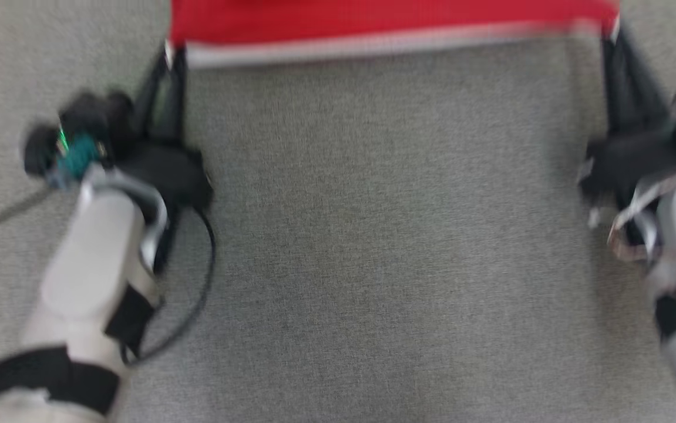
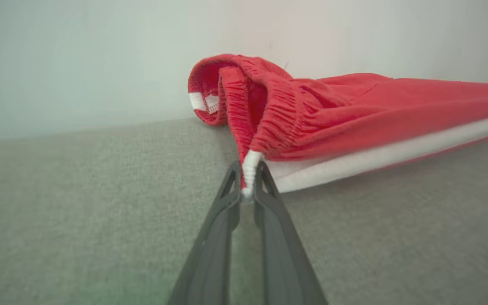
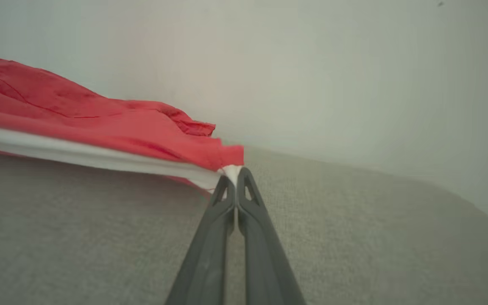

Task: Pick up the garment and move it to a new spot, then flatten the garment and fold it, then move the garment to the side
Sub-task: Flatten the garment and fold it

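The garment point(image 1: 393, 22) is red with a white stripe along its near edge, stretched across the top of the blurred head view on the grey surface. My left gripper point(image 1: 168, 54) is shut on its left corner; the left wrist view shows the garment point(image 2: 354, 114) with its gathered elastic waistband pinched at a white end between my left gripper point(image 2: 248, 180) fingers. My right gripper point(image 1: 612, 36) is shut on the right corner. In the right wrist view the garment point(image 3: 99, 123) trails left from my right gripper point(image 3: 235, 174), whose tips clamp a white hem corner.
A grey fabric surface point(image 1: 384, 235) spreads below the garment between both arms. A pale wall point(image 2: 99, 63) stands behind it in both wrist views. A black cable point(image 1: 205, 276) loops off my left forearm.
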`<state>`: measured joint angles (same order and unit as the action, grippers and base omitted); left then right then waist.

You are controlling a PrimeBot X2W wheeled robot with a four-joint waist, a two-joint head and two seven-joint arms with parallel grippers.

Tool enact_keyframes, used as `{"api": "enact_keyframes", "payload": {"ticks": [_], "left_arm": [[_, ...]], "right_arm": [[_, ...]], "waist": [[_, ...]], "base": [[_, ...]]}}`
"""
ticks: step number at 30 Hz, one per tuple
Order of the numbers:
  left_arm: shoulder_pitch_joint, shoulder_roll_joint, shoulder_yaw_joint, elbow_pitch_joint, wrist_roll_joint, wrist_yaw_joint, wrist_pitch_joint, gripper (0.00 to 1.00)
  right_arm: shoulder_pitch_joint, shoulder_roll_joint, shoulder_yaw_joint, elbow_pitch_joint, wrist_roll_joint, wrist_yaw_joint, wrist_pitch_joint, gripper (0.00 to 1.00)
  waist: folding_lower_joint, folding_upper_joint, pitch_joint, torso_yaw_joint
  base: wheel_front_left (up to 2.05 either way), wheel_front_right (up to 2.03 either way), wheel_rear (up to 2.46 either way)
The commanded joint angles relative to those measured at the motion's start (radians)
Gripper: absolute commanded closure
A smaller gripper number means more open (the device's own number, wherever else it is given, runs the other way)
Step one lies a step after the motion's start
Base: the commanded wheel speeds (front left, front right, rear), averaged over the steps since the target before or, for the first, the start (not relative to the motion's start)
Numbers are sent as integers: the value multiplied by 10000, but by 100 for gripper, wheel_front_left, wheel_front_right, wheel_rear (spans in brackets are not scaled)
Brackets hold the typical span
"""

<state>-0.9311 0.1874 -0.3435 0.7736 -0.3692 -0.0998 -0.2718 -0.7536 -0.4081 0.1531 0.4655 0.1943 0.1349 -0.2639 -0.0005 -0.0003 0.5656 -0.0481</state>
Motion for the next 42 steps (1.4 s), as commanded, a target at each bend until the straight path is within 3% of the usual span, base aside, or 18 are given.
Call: {"api": "enact_keyframes", "payload": {"ticks": [1, 14, 21, 29, 42], "left_arm": [[1230, -16, -76, 521, -57, -17, 136, 100], [5859, -480, 1663, 340, -110, -217, 181, 100], [7860, -751, 1507, 162, -71, -220, 201, 100], [8923, -722, 1350, -404, -346, -227, 92, 100], [10143, -610, 1176, -619, -709, -230, 61, 100]], "right_arm": [[254, -24, -186, -63, 67, -76, -2, 100], [4719, 892, -998, -409, 115, -110, -5, 100], [6816, 1385, -1278, -333, -24, -112, -9, 100], [8451, 1785, -1234, -314, -172, -109, -9, 100], [9551, 1942, -1383, -104, -248, -106, -9, 100]], "waist": [[5, 3, -668, 110], [5, 3, -3754, -389], [5, 3, -5398, -434], [5, 3, -6121, -475], [5, 3, -6653, -306]], "base": [[0, 0, 0], [0, 0, 0], [0, 0, 0], [0, 0, 0], [0, 0, 0]]}}
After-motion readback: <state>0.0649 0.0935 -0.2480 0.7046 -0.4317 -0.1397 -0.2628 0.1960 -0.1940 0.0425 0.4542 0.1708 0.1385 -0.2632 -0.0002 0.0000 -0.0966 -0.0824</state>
